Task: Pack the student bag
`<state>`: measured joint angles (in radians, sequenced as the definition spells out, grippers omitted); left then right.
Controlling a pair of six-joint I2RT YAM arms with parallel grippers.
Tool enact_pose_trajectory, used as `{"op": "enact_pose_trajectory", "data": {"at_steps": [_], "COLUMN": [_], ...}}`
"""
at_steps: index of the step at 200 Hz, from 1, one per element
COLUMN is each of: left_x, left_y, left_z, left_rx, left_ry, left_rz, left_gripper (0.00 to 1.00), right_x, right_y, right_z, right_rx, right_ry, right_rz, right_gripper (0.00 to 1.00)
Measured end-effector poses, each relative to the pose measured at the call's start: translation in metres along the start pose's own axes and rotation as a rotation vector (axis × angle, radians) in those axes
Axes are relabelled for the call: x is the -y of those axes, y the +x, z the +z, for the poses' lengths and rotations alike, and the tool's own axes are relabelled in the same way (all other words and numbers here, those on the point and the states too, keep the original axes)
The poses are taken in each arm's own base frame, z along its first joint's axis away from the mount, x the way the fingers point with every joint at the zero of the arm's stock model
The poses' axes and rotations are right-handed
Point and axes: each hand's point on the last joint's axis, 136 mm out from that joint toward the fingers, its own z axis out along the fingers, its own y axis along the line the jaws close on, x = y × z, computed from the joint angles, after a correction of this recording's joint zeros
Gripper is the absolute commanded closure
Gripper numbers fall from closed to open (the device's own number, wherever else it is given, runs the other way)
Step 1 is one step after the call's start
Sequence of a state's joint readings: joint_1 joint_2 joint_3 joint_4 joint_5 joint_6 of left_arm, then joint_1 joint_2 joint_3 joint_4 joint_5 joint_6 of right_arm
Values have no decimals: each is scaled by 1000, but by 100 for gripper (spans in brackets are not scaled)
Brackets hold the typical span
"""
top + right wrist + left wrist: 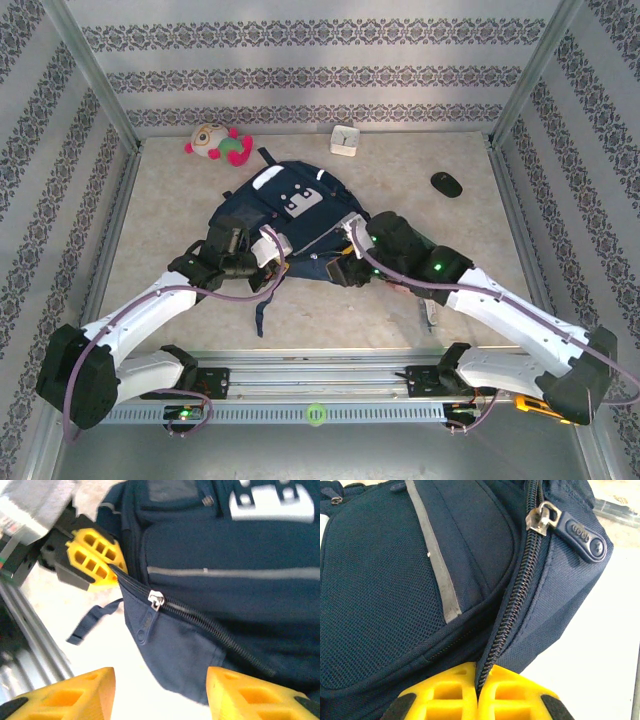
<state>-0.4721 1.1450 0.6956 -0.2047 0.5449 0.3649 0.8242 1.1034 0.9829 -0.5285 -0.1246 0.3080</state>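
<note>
Both arms [150,300] hide the student bag's [250,210] near edge, and its white patch [270,502] is blurred, cut off in the right wrist view.

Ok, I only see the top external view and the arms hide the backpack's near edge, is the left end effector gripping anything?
Observer: Yes, the left end effector is shut on the zip track at the edge of the large navy-blue fabric backpack.
Operator: Anything else along that track?
Observer: The silver slider with its navy rubber tab sits further along, ungripped.
Operator: And the right end effector?
Observer: Open, yellow fingers apart, the backpack's corner between them, nothing clamped.
</note>
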Motion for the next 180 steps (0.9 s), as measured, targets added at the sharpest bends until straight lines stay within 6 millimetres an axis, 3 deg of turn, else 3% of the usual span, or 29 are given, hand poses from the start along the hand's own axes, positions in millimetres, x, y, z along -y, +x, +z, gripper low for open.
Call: {"op": "enact_pose_trajectory", "data": {"at_steps": [42,103,153,180], "left_x": [1,2,2,1], "left_y": [-2,-5,-3,-3], "left_z": [1,3,5,6], "left_rx": [10,23,15,17], "left_ry": [9,24,27,27], "left_rz": [-20,-37,-49,-48], "left_gripper": [100,100,100,100], "right_x": [-3,-3,4,7], "right_y": [9,5,2,0], "right_z": [25,51,63,64], "right_rx": [-93,-134,-141,-129], "right_ry": [60,96,145,161], "right_rz": [357,458,454,445], "right_gripper": [50,53,71,90]}}
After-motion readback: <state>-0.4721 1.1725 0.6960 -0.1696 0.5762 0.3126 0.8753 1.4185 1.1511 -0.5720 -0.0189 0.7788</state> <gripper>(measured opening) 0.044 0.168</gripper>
